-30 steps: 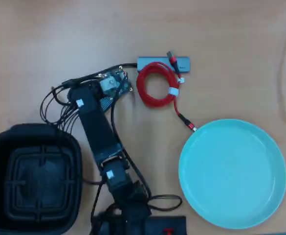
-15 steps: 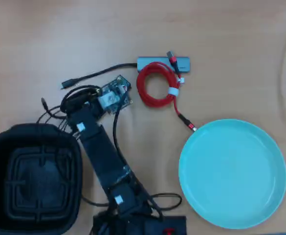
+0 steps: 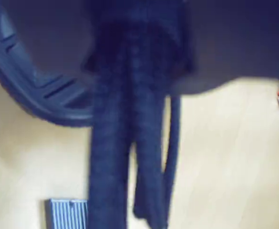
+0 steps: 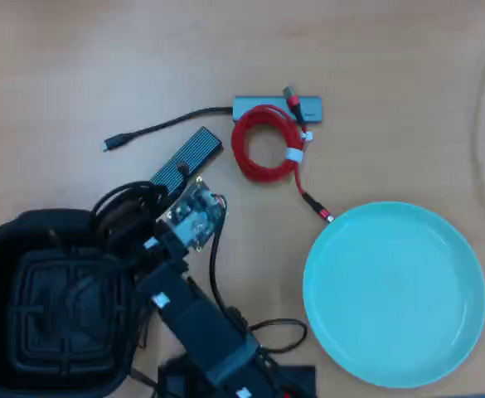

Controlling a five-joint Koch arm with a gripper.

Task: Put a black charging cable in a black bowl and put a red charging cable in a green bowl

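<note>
Overhead view showed the arm reaching up from the bottom edge of the surface (image 4: 76, 50), its claw (image 4: 138, 217) hanging at the top right corner of the black bowl (image 4: 2, 249), which sat in the surface's bottom left corner. The black charging cable (image 4: 118, 207) was bunched at the claw, over that corner of the bowl's wall. Whether the claw had hold of it, I could not tell; its jaws were nearly closed, though the wrist camera hid them from above.

In the blurred wrist view, strands of the black cable ran down the middle with the bowl's rim (image 3: 29, 90) behind on the left.

The red charging cable (image 4: 263, 149) lay coiled near the middle of the top edge, touching a grey hub (image 4: 259, 106). The green bowl (image 4: 395, 294) filled the bottom right corner.
</note>
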